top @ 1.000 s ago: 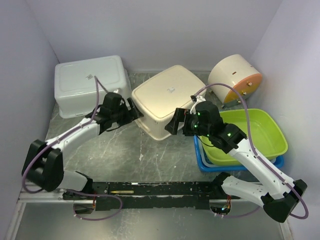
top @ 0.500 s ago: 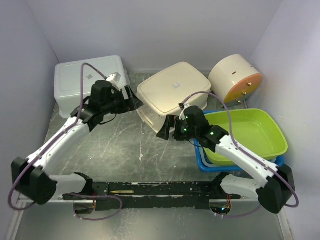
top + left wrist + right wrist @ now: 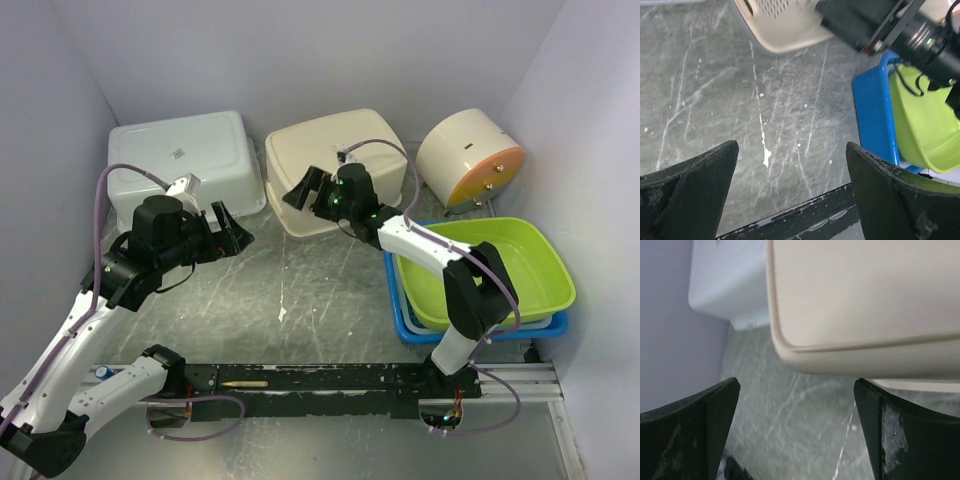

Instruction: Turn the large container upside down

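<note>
The right gripper (image 3: 305, 189) is hovering with its jaws wide apart, clamping nothing. It is pointing toward 9 o'clock along the near-left corner of the large container (image 3: 320, 145). In the right wrist view the container's rounded edge is showing across the gap beyond the fingers (image 3: 695, 420); whether they are touching it cannot be told.

The left gripper (image 3: 228, 228) is hanging over the bench (image 3: 300, 300), jaws spread and empty. It is sitting at about 8 o'clock from the container and well apart from it. In the left wrist view only bare grey bench is lying between its fingertips.

The large container, beige, is lying base-up at 12 o'clock on the bench, against the back wall. A white tub (image 3: 180, 160) is sitting just beside it at 9 o'clock, also base-up. A round cream drum (image 3: 465, 150) with an orange face is lying on its side at 3 o'clock from the container. At 4 o'clock on the bench a green tub (image 3: 520, 260) is nesting inside a blue tray (image 3: 405, 320).
</note>
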Robot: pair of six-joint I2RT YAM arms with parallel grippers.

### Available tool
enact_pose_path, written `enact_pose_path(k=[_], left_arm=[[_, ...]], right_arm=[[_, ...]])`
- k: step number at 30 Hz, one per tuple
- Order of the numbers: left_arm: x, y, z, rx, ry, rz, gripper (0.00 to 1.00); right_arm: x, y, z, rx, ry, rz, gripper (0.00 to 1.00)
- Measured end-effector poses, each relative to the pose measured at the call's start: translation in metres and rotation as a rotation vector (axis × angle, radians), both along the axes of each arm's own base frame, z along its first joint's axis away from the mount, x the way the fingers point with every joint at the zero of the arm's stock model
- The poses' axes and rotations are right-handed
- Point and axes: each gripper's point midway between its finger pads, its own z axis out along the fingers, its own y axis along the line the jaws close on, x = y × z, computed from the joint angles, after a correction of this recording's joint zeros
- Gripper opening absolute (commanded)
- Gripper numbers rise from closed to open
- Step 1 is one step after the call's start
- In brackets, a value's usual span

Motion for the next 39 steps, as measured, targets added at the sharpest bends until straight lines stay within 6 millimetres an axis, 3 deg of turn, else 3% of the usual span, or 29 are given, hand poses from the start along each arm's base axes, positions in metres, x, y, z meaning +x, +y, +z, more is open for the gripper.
enact_pose_path(k=[3, 5, 10, 13, 16, 19, 23, 25, 28, 31, 33, 36, 39], left_arm=[[-0.006, 0.003, -0.011, 0.010, 0.034, 0.004, 0.99], [-0.008, 0.004, -0.017, 0.022, 0.056, 0.003, 0.99], [-0.009, 0.003, -0.020, 0.033, 0.060, -0.011, 0.99], [-0.010, 0.004, -0.021, 0.042, 0.057, -0.016, 0.99], [-0.011, 0.005, -0.023, 0.053, 0.061, -0.021, 0.99], [-0.012, 0.006, -0.023, 0.056, 0.061, -0.023, 0.99], [-0.013, 0.005, -0.021, 0.049, 0.054, -0.029, 0.99], [-0.015, 0.004, -0.019, 0.041, 0.049, -0.037, 0.99], [-0.018, 0.003, -0.017, 0.034, 0.047, -0.051, 0.99], [-0.020, 0.000, -0.017, 0.033, 0.046, -0.075, 0.99], [-0.021, -0.002, -0.017, 0.034, 0.042, -0.093, 0.99], [-0.020, -0.006, -0.016, 0.034, 0.031, -0.123, 0.99], [-0.015, -0.012, -0.016, 0.034, 0.019, -0.151, 0.99]], right_arm=[[0.029, -0.007, 0.007, 0.061, -0.023, -0.070, 1.00], [0.034, -0.009, 0.010, 0.074, -0.032, -0.084, 1.00], [0.020, 0.000, 0.013, 0.086, -0.056, -0.052, 1.00], [0.005, -0.001, 0.002, 0.079, -0.043, -0.037, 1.00], [0.007, 0.000, -0.010, 0.073, -0.032, -0.043, 1.00], [0.026, 0.008, -0.019, 0.067, -0.034, -0.061, 1.00], [0.069, 0.025, -0.022, 0.070, -0.062, -0.093, 1.00], [0.088, 0.025, -0.018, 0.080, -0.077, -0.117, 1.00], [0.098, 0.009, -0.008, 0.074, -0.093, -0.149, 1.00], [0.090, -0.014, 0.016, 0.024, -0.111, -0.180, 1.00], [0.072, -0.031, 0.044, -0.023, -0.124, -0.193, 1.00], [0.032, -0.066, 0.096, -0.100, -0.170, -0.226, 1.00], [-0.017, -0.118, 0.139, -0.183, -0.224, -0.297, 1.00]])
